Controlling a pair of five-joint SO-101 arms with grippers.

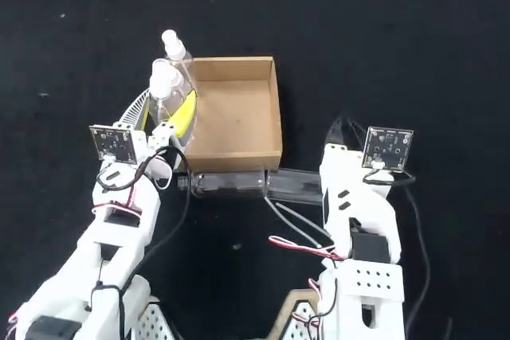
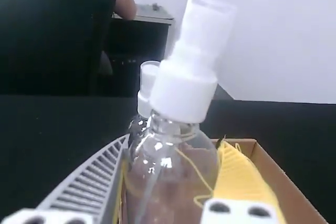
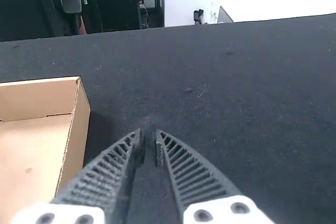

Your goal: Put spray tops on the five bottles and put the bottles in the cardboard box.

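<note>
Bright even light, soft shadows, white glints on the clear bottle (image 2: 169, 174).

You have on hand: bottle (image 2: 168, 177), clear, with white spray top (image 2: 189, 72); cardboard box (image 1: 239, 117), plain tan; table (image 1: 398, 61), black. Your left gripper (image 2: 173, 142): one grey ribbed finger, one yellow. Your right gripper (image 3: 147, 135): both fingers dark grey, ribbed, white bases.

Left end effector (image 2: 172, 145) clamped, right end effector (image 3: 148, 139) closed.

One box (image 1: 239, 117); two topped bottles (image 1: 165, 85) stand at its left wall; two clear bottles (image 1: 231, 183) lie along its front.
</note>
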